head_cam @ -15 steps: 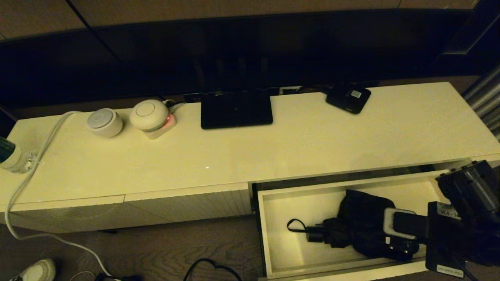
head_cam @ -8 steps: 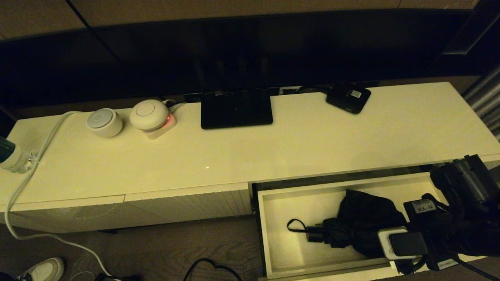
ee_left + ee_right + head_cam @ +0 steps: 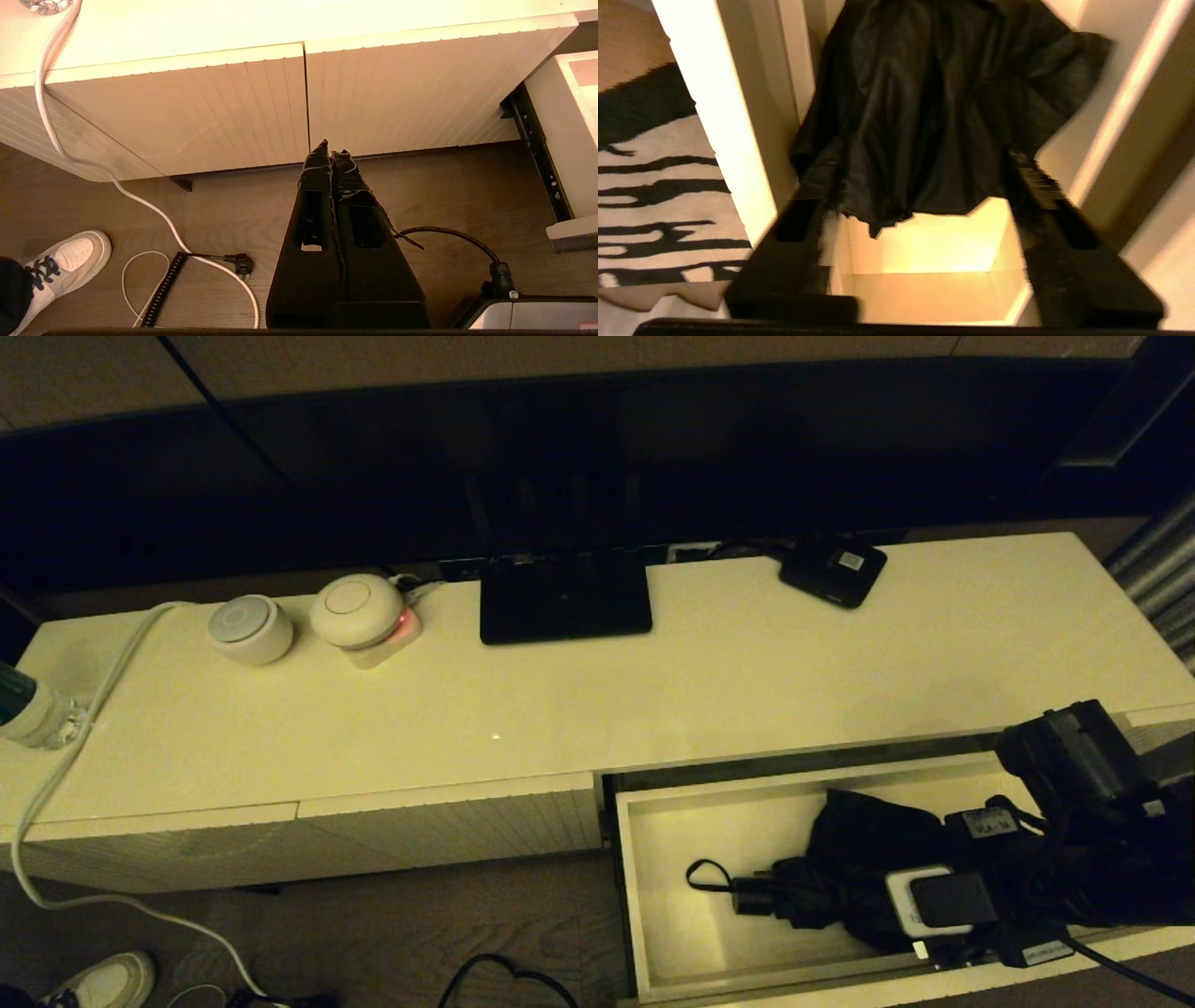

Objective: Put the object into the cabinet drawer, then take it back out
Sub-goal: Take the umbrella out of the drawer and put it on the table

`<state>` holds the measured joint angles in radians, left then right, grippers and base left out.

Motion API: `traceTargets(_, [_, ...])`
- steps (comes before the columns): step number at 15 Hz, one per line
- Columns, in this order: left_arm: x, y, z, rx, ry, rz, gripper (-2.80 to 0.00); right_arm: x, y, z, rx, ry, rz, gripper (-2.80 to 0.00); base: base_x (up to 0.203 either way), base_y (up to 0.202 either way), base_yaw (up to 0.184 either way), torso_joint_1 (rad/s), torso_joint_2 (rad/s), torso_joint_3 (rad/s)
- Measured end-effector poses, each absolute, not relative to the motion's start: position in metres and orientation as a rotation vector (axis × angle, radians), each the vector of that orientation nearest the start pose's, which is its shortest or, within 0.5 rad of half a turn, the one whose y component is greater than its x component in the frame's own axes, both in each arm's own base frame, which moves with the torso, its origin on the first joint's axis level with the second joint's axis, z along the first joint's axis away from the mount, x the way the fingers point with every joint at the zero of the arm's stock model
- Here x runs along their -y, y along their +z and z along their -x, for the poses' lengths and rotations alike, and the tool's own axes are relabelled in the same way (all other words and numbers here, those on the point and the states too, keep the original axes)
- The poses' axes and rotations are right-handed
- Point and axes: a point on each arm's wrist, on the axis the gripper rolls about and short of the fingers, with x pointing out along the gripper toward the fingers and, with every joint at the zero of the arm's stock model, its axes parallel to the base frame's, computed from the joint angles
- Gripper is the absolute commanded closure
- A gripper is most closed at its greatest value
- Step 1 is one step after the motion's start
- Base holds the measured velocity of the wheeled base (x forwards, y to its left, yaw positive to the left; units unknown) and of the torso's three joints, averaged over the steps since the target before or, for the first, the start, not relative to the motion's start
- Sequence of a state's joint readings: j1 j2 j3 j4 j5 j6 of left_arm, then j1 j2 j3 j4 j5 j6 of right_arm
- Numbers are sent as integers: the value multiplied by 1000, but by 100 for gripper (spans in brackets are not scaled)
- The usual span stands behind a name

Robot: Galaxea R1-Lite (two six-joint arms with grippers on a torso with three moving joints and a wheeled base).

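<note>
1. cabinet drawer [image 3: 653, 905] stands pulled out from the long cream cabinet [image 3: 597, 691], its pale interior lit; it holds one thing, the umbrella, and the right gripper reaches into its right end.
2. umbrella [image 3: 840, 877] lies on the drawer floor, right of middle, with its baggy black fabric bunched toward the jaws of the right gripper, and its short handle [image 3: 752, 894] and thin strap loop [image 3: 708, 875] pointing away from them, toward the bare left part of the drawer.
3. right gripper [image 3: 920, 186] sits low at the drawer's right end with its jaws spread wide; in the right wrist view the fabric hangs in the gap between the two fingers [image 3: 1036, 186], its edges at both of them, though whether either finger presses the cloth cannot be told.
4. left gripper [image 3: 331, 158] hangs outside the drawer, above the wooden floor [image 3: 210, 210] before the ribbed front panels [image 3: 187, 107], jaws pressed together on nothing.
5. on the cabinet top, well beyond the jaws: a flat black stand base [image 3: 565, 597], a small black box [image 3: 833, 571] with a white label, and two round white devices [image 3: 250, 628].
6. a white cable [image 3: 56, 784] trails off the cabinet's left end to the floor, near a white shoe [image 3: 98, 982].
</note>
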<state>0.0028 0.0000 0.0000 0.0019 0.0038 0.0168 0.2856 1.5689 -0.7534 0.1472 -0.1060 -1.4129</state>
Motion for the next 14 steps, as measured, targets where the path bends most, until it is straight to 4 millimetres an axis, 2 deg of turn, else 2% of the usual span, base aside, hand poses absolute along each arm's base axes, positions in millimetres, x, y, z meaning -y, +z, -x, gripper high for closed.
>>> traceTargets(14, [0,75,23,-2,7,-17,0,-59,111,-292,-748,782,1433,-280,0,0,0,0,0,0])
